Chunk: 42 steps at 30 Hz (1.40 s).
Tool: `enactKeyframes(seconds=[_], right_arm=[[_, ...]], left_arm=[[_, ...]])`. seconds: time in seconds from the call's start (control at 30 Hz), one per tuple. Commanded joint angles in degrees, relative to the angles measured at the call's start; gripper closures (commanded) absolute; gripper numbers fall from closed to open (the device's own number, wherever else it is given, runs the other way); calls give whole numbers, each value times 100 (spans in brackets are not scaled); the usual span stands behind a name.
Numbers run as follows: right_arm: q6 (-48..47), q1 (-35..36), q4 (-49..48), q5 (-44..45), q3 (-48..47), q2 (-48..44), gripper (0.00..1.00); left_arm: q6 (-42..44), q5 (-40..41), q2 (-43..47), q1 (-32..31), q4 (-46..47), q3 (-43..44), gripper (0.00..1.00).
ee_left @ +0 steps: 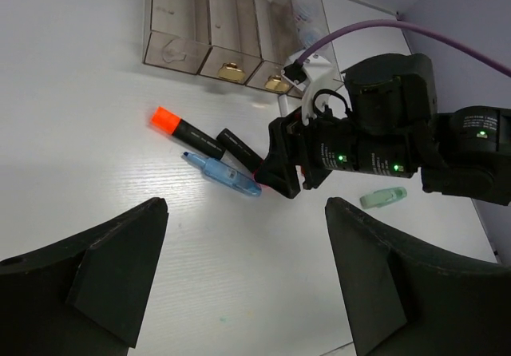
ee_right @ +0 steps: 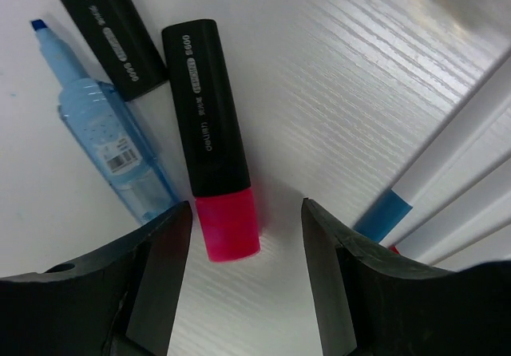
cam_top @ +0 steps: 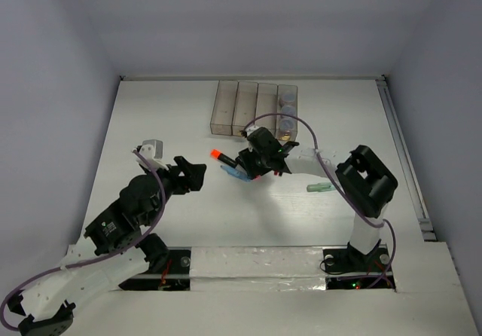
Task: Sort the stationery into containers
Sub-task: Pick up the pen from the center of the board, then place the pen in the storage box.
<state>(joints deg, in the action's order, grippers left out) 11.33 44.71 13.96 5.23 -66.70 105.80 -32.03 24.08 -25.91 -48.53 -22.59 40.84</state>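
Straddling the cap of the pink highlighter [ee_right: 209, 132] on the counter [ee_right: 359, 69], your right tool [ee_right: 243, 222] is spread, gripping nothing; picking looks like the step. Next, lower and squeeze squarely. Your left tool [ee_left: 246, 212] hangs spread, empty.

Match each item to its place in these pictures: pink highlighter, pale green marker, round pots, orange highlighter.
Items:
1 pink highlighter
2 pale green marker
3 round pots
4 orange highlighter

Places:
A in the rightmost bin
B lying between the open right fingers
C alone, apart from the other pens
D leftmost pen in the top view

Pairs: 1-B, 2-C, 3-A, 4-D
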Motion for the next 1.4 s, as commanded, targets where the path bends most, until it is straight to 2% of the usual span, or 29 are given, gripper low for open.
enactKeyframes(seconds=[0.0,0.03,0.2,0.23,0.33,0.37,0.4,0.63,0.77,0.9,1.07,1.3,1.37], right_arm=[[-26,47,-227,275,-326,177,39],[-17,47,-183,302,-370,291,43],[-26,47,-200,347,-379,424,45],[-26,47,-209,355,-353,424,52],[-43,47,-262,356,-292,354,65],[-43,47,-244,347,-265,293,75],[-43,47,-209,373,-256,136,77],[-96,47,177,303,-353,-989,82],[-140,47,283,549,-739,-1009,83],[-18,-461,301,374,-1380,-623,83],[106,-840,485,198,-2820,211,83],[571,-902,776,-22,-5200,1925,83],[826,-902,679,-49,-5545,2390,82]], left_arm=[[-58,106,-28,-16,88,21,22],[-66,124,-19,-16,79,21,22],[-172,290,-80,-16,-35,38,22],[-189,299,-116,-16,-52,47,22],[-303,326,-282,-16,-131,82,21],[-338,308,-318,-16,-114,65,21],[-365,265,-414,-16,-79,12,21],[-804,45,-836,-16,675,-339,26],[-963,106,-1082,-16,1151,-524,29],[-1033,352,-1407,-16,1450,-726,33],[-1086,528,-1689,-16,1705,-876,36],[-1218,651,-1645,-16,1811,-1130,37],[-1226,651,-1671,-16,1811,-1157,37]])
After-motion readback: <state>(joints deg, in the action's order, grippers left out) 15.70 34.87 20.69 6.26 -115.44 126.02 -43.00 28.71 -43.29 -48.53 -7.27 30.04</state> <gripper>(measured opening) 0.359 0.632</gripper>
